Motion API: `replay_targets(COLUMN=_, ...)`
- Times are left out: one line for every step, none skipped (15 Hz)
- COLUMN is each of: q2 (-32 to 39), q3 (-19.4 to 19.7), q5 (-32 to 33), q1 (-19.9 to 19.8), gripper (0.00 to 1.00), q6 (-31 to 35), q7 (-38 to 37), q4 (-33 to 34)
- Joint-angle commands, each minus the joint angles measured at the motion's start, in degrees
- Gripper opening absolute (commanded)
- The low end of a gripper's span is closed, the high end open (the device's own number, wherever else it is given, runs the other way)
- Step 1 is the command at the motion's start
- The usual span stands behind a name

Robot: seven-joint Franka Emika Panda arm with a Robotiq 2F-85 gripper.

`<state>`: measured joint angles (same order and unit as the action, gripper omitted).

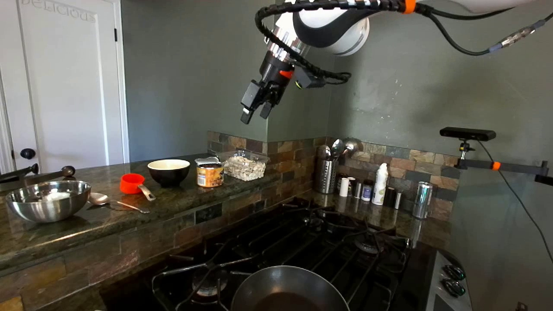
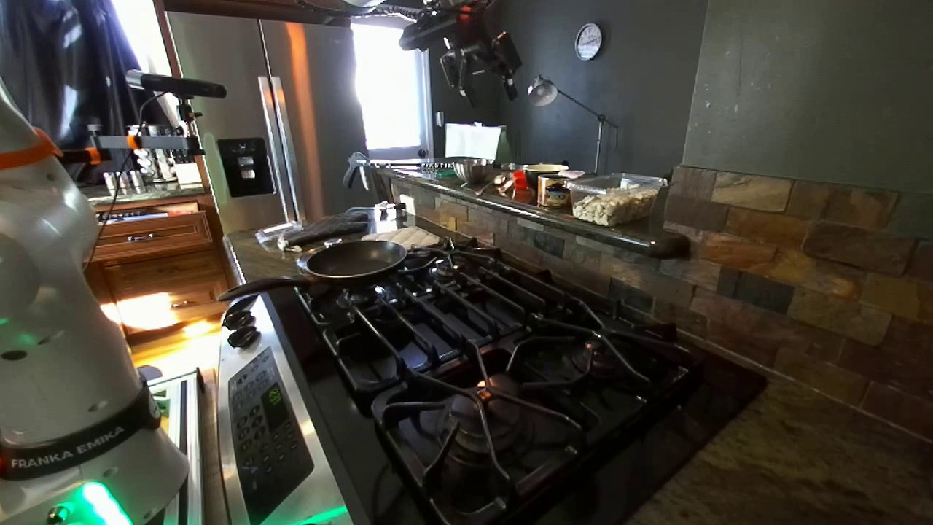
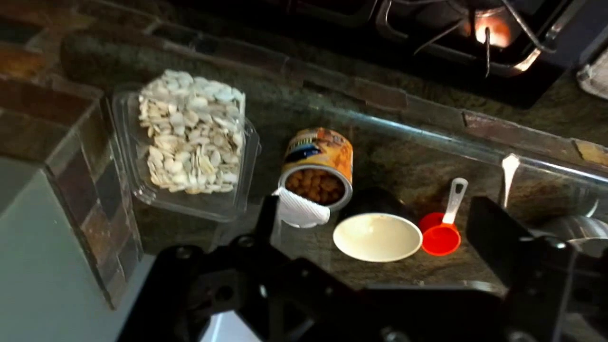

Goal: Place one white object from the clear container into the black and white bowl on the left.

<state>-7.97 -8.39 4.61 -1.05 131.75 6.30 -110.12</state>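
The clear container [image 3: 190,205] stands on the raised counter beside the tiled wall corner and holds many pale, seed-like pieces [image 3: 194,137]. It also shows in both exterior views [image 1: 260,157] [image 2: 619,182]. The black and white bowl [image 3: 377,237] stands upright on the same counter, its visible white inside empty; it is also in both exterior views [image 1: 168,173] [image 2: 547,169]. My gripper [image 1: 255,115] is open and empty, high above the counter. It shows open in an exterior view [image 2: 489,93] too. In the wrist view, the bowl appears between the open fingers [image 3: 374,202].
An open orange can [image 1: 210,173] stands between the container and the bowl, its foil lid peeled back. A red measuring cup [image 1: 131,183], a spoon [image 1: 100,198] and a steel bowl [image 1: 48,201] are further along the counter. Below are the stove grates [image 2: 474,379] and a pan [image 2: 353,259].
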Motion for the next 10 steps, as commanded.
replay_targets(q2=-3.9, q3=0.6, q5=2.5, q1=1.5, gripper=1.00, q6=-5.6, q7=-10.0, q4=-4.4)
replay_targets(q2=-4.3, q3=0.6, q5=2.1, q1=1.8, gripper=1.00, q6=-7.1, q7=-11.4, q4=-4.7)
replay_targets(q2=-4.5, q3=0.6, q5=1.5, q1=2.0, gripper=1.00, q6=-8.2, q7=-12.5, q4=-5.0)
replay_targets(q2=-4.7, q3=0.7, q5=0.7, q1=2.4, gripper=1.00, q6=-9.0, q7=-12.8, q4=-5.4)
replay_targets(q2=-2.8, q3=1.2, q5=1.4, q1=2.4, gripper=1.00, q6=-7.4, q7=-10.4, q4=-3.1)
replay_targets(q2=-2.8, q3=1.1, q5=1.4, q1=2.5, gripper=1.00, q6=-7.7, q7=-10.7, q4=-3.1)
replay_targets(q2=-2.8, q3=1.2, q5=1.4, q1=2.6, gripper=1.00, q6=-7.7, q7=-10.7, q4=-3.0)
replay_targets(q2=-2.8, q3=1.3, q5=1.4, q1=2.6, gripper=1.00, q6=-7.7, q7=-10.6, q4=-2.9)
replay_targets(q2=-2.7, q3=1.4, q5=1.4, q1=2.6, gripper=1.00, q6=-7.7, q7=-10.6, q4=-2.9)
replay_targets(q2=-2.7, q3=1.4, q5=1.4, q1=2.6, gripper=1.00, q6=-7.7, q7=-10.6, q4=-2.9)
